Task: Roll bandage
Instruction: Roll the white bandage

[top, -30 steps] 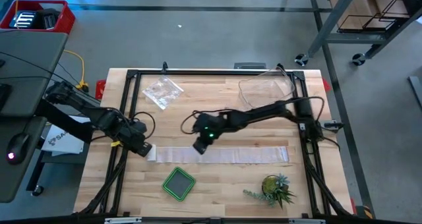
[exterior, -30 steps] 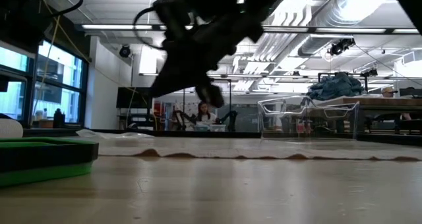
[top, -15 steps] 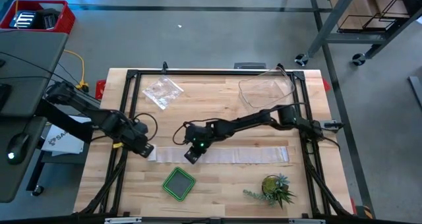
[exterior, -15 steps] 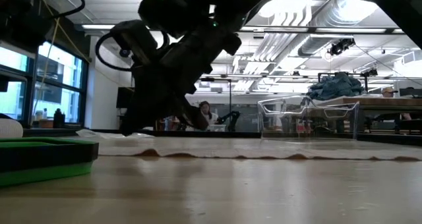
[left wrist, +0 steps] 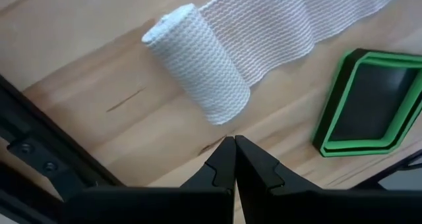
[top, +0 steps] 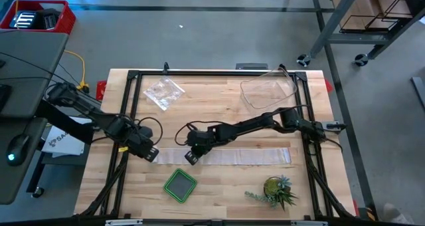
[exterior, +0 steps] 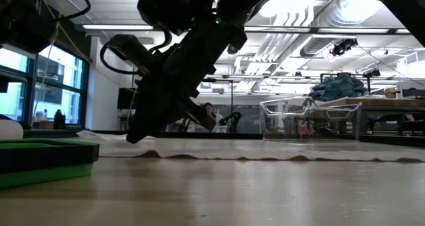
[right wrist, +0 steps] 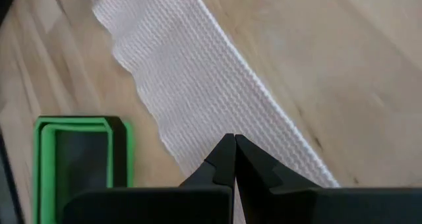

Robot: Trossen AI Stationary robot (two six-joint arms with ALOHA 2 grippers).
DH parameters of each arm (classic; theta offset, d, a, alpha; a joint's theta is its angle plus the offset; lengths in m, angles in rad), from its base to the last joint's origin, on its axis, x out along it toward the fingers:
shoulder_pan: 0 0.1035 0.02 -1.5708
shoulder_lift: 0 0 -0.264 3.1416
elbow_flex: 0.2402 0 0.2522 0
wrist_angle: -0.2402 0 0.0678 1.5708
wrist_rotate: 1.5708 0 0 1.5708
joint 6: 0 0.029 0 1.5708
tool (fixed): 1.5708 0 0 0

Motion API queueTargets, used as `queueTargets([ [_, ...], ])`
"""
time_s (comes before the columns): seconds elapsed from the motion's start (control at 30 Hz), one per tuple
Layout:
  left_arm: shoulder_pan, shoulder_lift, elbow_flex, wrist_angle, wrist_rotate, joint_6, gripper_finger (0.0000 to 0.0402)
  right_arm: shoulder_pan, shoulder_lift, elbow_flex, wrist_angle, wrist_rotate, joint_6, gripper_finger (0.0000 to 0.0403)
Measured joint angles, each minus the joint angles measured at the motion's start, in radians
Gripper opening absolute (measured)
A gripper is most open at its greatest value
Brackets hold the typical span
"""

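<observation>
Across the lower middle of the wooden table (top: pixel 219 193) we see the bandage (top: pixel 232 156), a flat white gauze strip rolled up at its left end. The right gripper (top: pixel 190 159), fingers shut and empty, rests on the strip; the left gripper (top: pixel 151 153), likewise shut and empty, sits beside the roll. We read no lettering on these.

1 bandage (top: pixel 226 156), 1 green tray (top: pixel 180 185), 1 plant (top: pixel 275 189)
</observation>
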Motion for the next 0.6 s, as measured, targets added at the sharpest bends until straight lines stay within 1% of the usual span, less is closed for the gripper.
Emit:
queueTargets([
  [0.13, -0.008, 0.015, 0.000, 0.021, 0.000, -0.017, 0.0000, 0.001, 0.000, 0.000, -0.046, 0.014, 0.020, 0.0000],
  [0.33, -0.043, 0.044, 0.000, 0.018, -0.002, -0.041, 0.0000, 0.000, 0.004, 0.000, -0.062, 0.041, 0.028, 0.0000],
  [0.47, -0.075, 0.077, 0.001, -0.032, -0.060, -0.092, 0.0000, -0.005, 0.004, 0.000, -0.063, 0.039, 0.028, 0.0000],
  [0.6, -0.097, 0.131, 0.001, -0.054, -0.068, -0.131, 0.0000, -0.006, 0.004, 0.000, -0.063, 0.038, 0.019, 0.0000],
])
